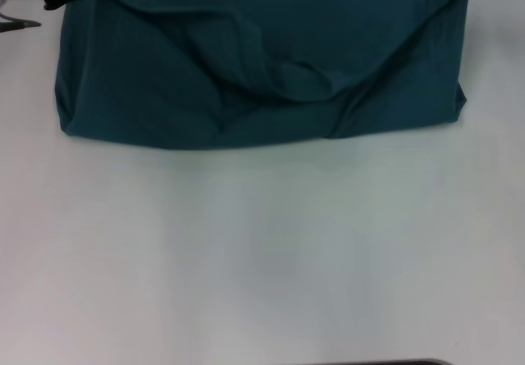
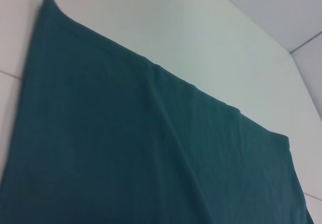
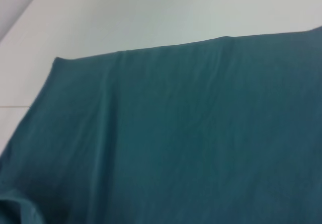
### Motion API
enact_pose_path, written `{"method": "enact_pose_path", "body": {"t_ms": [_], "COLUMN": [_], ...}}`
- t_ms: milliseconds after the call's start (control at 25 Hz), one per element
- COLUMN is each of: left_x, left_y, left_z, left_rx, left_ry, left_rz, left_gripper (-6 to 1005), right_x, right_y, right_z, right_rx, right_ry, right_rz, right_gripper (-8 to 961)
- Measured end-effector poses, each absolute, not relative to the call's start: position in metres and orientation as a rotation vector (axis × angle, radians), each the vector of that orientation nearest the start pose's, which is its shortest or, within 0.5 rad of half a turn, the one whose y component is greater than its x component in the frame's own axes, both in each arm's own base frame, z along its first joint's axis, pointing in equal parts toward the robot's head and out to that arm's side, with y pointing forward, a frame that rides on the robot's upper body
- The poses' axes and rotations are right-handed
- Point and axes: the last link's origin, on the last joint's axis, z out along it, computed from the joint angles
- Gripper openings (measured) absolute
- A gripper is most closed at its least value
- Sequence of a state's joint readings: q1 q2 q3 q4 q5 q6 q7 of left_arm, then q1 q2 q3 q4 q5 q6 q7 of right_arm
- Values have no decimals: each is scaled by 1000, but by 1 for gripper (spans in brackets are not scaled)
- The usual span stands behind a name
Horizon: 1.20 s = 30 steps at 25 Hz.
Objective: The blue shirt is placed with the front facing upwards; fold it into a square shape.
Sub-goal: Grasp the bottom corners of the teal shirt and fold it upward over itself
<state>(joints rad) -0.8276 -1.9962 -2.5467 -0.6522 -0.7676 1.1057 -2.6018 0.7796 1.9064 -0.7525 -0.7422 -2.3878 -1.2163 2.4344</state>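
Lying at twelve o'clock on the white worktop [image 1: 262, 258], the blue shirt [image 1: 262, 61] looks soft, light and droopy, best pinched at its far corners, where each end effector sits, closed on the cloth.

Setting: robot test bench, probably a lab. Evidence: plain white table [image 1: 262, 250] with a blue shirt [image 1: 262, 61] spread on it; pale seamed floor panels [image 2: 282, 12] beyond the table edge.

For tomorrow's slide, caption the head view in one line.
Both arms at the far corners of the blue shirt, plain side up on the white table.
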Motion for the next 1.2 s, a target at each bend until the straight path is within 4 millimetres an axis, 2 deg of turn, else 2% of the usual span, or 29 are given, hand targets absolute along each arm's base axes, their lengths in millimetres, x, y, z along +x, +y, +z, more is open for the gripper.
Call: {"method": "enact_pose_path", "body": {"t_ms": [320, 600, 800, 1200], "left_x": [-230, -232, -231, -215], "left_y": [460, 468, 468, 473], "left_z": [40, 47, 41, 27], "left_rx": [-1925, -1846, -1862, -1958], "left_ry": [-1697, -1692, -1671, -1538], "left_rz": [-549, -582, -540, -483], "left_gripper": [1, 1, 0, 0], "right_x": [243, 240, 242, 249], "right_y": [458, 466, 468, 463], "right_z": [74, 71, 68, 38], "right_rx": [-2126, -2096, -2076, -2095], "right_ry": [1323, 1271, 1255, 1180], "right_rz": [171, 146, 138, 5], "right_gripper": [24, 24, 24, 25]}}
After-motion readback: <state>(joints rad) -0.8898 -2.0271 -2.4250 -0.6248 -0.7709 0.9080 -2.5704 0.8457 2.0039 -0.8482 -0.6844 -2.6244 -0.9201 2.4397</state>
